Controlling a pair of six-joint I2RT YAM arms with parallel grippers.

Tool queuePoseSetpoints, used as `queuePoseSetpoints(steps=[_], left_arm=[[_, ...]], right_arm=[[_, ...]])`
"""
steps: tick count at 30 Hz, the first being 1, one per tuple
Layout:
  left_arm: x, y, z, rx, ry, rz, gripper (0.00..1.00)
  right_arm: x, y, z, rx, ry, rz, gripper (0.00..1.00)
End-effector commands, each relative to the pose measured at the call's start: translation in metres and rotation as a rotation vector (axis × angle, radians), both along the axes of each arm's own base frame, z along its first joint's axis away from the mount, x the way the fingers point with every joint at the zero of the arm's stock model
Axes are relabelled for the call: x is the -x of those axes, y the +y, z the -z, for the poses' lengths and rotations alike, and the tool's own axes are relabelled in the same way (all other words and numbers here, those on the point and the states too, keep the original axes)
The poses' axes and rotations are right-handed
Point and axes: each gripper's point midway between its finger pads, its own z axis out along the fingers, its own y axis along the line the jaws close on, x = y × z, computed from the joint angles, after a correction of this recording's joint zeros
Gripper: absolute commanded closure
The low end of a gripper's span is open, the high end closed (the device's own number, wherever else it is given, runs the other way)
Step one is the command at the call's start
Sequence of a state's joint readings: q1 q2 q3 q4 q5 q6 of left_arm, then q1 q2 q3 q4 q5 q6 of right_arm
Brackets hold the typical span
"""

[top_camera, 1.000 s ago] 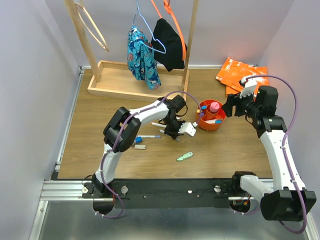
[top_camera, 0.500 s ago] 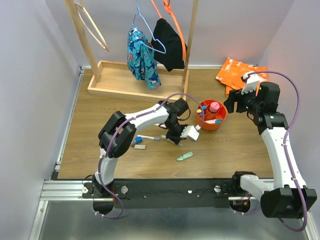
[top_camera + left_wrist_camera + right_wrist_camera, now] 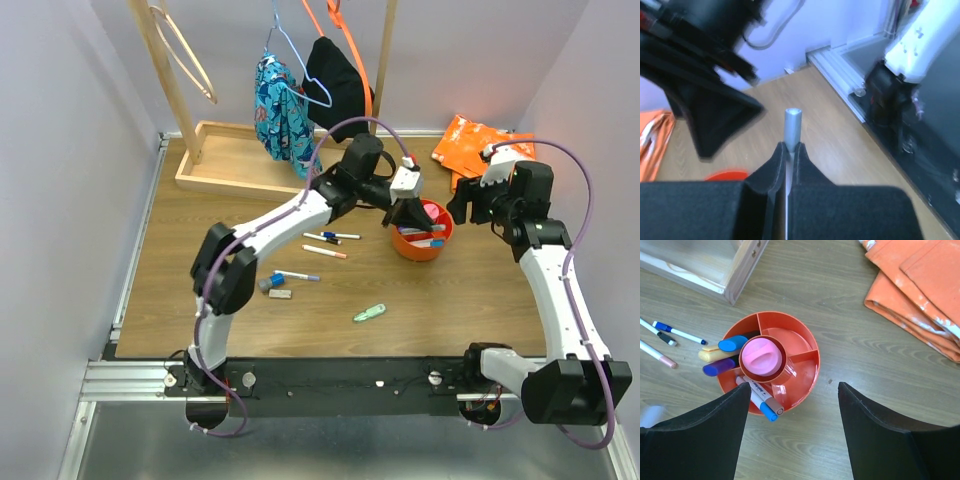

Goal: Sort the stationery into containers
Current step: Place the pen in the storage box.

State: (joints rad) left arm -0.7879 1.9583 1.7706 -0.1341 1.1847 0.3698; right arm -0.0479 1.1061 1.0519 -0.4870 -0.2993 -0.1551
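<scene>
- Two fingers of the left gripper (image 3: 791,150) are clamping a thin grey-tipped pen (image 3: 792,120) by the round orange divided plastic cup (image 3: 802,371).
- Right gripper (image 3: 794,387), jaws apart, is hovering above that cup, toward the wooden table's (image 3: 200,250) far right corner.

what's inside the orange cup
The orange cup holds a pink-topped marker in its middle well, three markers, blue, yellow and purple, in one section, and two white pens in the next. Their lower ends are hidden.

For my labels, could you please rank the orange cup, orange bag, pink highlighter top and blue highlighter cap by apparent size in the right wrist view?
1. orange cup and orange bag: about alike; bag cut off by frame.
2. pink highlighter top
3. blue highlighter cap
</scene>
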Motion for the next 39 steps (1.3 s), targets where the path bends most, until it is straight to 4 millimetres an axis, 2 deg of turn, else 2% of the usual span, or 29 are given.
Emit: queuePoseSetpoints(steps=[1,6,19,27,32,39], left_arm=[[0.006,-0.023,-0.031,0.234,0.181,0.147,1.0],[0.001,-0.039,-0.019,0.221,0.182,0.161,1.0],[-0.028,-0.064,0.047,0.141,0.233,0.103,1.0],[-0.049,-0.076,0.075,0.094,0.215,0.051,1.0],[-0.064,-0.077,0.093,0.075,0.203,0.017,1.0],[-0.068,-0.068,0.113,0.043,0.232,-0.009,0.99]], right_arm=[[-0.006,-0.006,-0.009,0.012,-0.015,0.028,0.22],[-0.006,-0.009,-0.009,0.012,-0.017,0.051,0.22],[0.004,-0.014,0.002,0.035,0.005,0.071,0.22],[0.001,-0.015,0.005,0.036,0.005,0.072,0.22],[0.001,-0.015,0.009,0.04,0.015,0.073,0.22],[-0.001,-0.014,0.015,0.033,0.021,0.066,0.22]])
